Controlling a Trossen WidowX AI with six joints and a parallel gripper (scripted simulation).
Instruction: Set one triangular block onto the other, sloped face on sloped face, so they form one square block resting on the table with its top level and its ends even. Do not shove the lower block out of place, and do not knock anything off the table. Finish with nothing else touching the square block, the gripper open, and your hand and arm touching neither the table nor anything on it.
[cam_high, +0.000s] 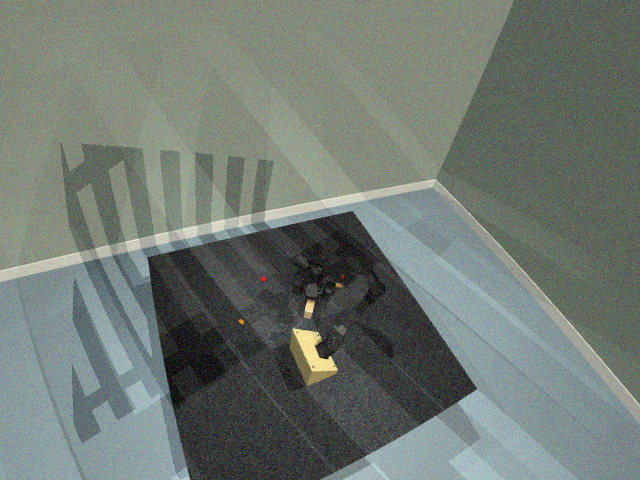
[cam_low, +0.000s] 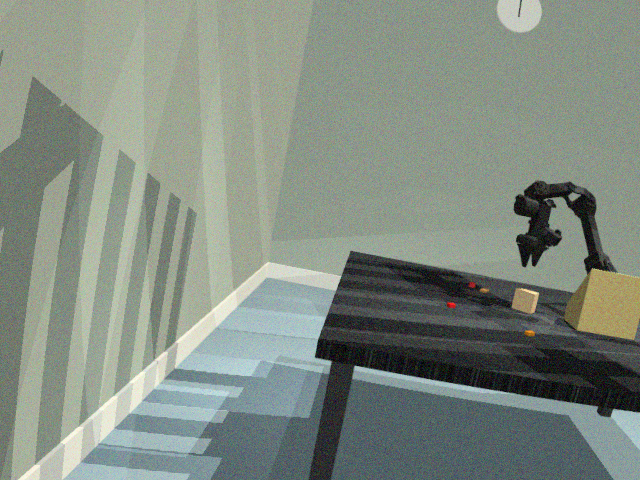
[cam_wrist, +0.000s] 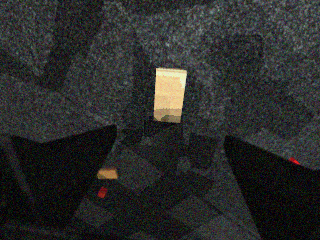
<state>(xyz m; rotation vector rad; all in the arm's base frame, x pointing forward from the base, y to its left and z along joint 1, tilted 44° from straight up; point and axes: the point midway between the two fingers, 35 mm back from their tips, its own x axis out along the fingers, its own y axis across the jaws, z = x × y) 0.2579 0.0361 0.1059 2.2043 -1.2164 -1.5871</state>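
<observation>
The two triangular blocks show together as one pale wooden block (cam_high: 309, 308) (cam_low: 525, 300) (cam_wrist: 170, 95), upright on the dark table (cam_high: 232, 428) (cam_low: 392, 315). Its outline looks square in the exterior view, and its top looks level. The seam between the sloped faces is too faint to make out, so how exactly the ends line up cannot be told. My gripper (cam_low: 529, 264) (cam_wrist: 170, 135) is wide open and empty. It hangs well above the block with a visible gap, touching neither block nor table. In the top view the fingers are too dark to make out.
A large yellow box (cam_high: 310, 356) (cam_low: 607, 304) stands by the arm's base, near the block. A small orange piece (cam_high: 338, 285) (cam_low: 483, 290) (cam_wrist: 107, 174) and a red one (cam_high: 342, 276) (cam_low: 471, 285) (cam_wrist: 102, 192) lie together. Another red piece (cam_high: 263, 279) (cam_low: 451, 305) and orange piece (cam_high: 240, 321) (cam_low: 529, 333) lie apart.
</observation>
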